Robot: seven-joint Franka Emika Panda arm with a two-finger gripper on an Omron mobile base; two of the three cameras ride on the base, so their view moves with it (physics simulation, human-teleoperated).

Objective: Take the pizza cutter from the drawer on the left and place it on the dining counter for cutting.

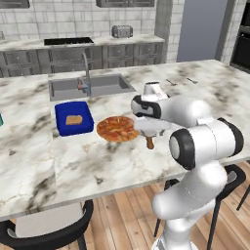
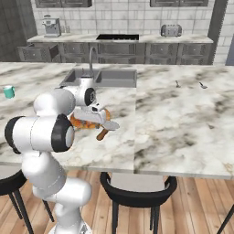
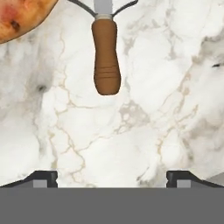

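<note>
The worktop (image 1: 29, 146), a wide marble island with a sunken sink (image 1: 90, 85), carries everything here. A blue tray (image 1: 73, 118) sits left of the pizza (image 1: 117, 128). The cutter (image 3: 106, 57) lies flat on the marble just beside the pizza's rim, wooden handle pointing away from the blade. The gripper (image 3: 112, 179) hangs over it with its fingers spread wide, pinching nothing; the cutter seems already set down. The risk now, as I judge it, is a careless lift or swing: a fingertip or the wrist could clip the handle and skid the cutter into the pizza.
</note>
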